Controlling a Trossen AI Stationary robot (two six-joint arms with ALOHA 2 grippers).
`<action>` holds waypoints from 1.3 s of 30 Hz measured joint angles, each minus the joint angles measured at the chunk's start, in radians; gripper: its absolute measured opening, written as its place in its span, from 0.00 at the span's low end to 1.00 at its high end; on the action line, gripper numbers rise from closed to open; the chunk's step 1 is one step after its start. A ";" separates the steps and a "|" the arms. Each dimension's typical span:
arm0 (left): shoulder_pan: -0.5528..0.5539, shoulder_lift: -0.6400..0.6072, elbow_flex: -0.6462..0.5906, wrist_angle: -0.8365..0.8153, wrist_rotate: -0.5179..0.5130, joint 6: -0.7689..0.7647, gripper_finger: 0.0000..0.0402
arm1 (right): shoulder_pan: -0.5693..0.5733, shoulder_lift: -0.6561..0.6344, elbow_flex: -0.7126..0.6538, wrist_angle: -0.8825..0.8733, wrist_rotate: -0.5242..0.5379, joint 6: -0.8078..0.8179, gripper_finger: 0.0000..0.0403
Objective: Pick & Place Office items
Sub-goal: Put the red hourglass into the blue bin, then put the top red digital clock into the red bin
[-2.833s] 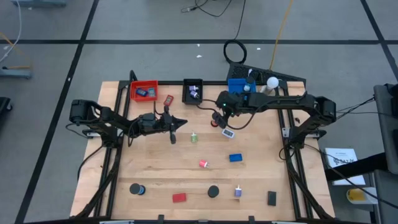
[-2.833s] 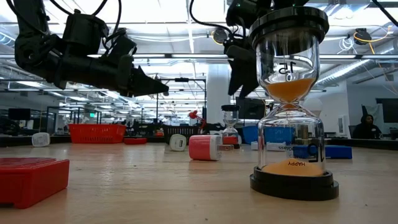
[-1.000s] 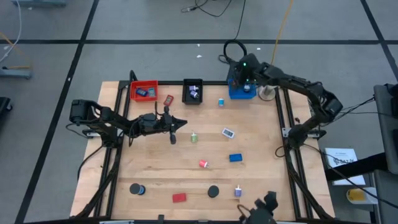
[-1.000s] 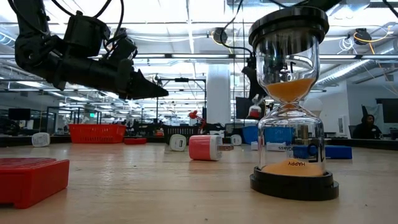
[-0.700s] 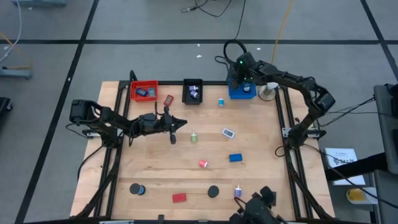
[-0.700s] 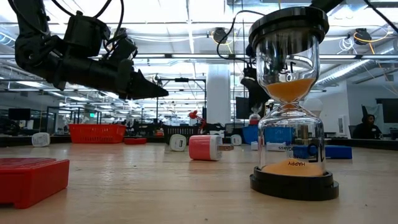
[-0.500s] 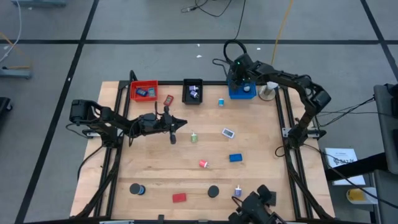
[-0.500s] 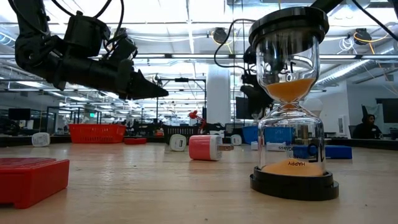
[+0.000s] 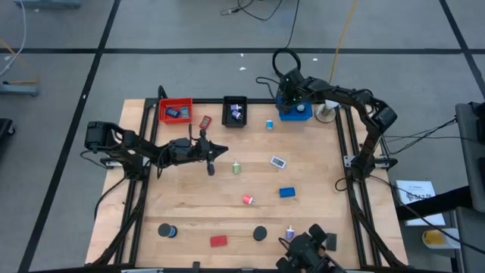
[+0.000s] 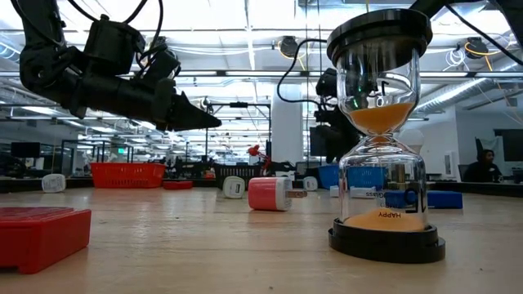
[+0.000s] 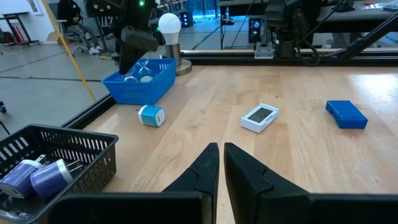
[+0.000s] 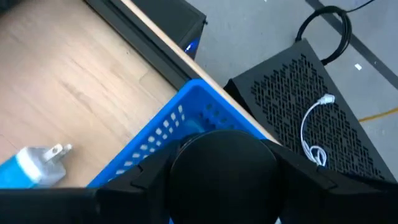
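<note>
My right gripper (image 9: 291,87) hangs over the blue tray (image 9: 294,112) at the table's far edge. It is shut on a round black item (image 12: 224,162), whose round face is turned toward the wrist camera. Small office items lie on the wood: a teal plug (image 9: 269,124), a white tag (image 9: 278,161), a blue block (image 9: 286,192), a green piece (image 9: 236,168) and a red block (image 9: 218,241). My left gripper (image 9: 222,149) is shut and empty, held level above the table left of the middle. My right gripper holds the round black item by its two opposite sides (image 12: 177,168), one finger on each. The fingers slant down from above. The item is lowered into the blue tray (image 12: 180,124). How far back it reaches between the fingers is hidden.
A red tray (image 9: 174,111) and a black tray (image 9: 235,111) stand along the far edge, with a white ball lamp (image 9: 326,106) beside the blue tray. An hourglass (image 10: 384,131) stands near the front edge. A dark shape (image 9: 307,246) juts in at the near edge.
My right gripper has sunk toward the blue tray and shifted a little toward the table's left edge, keeping hold of the round black item. The dark shape at the near edge has moved left.
</note>
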 joint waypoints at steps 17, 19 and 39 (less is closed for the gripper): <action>0.000 0.000 0.000 0.000 0.000 0.001 0.08 | 0.005 0.003 0.000 0.004 0.089 -0.023 0.58; 0.000 0.000 0.000 0.000 0.000 0.001 0.08 | 0.005 0.003 0.000 0.010 0.106 -0.023 0.59; 0.000 0.000 0.000 -0.018 0.000 0.000 0.08 | 0.136 -0.329 -0.080 -0.024 0.104 -0.070 0.52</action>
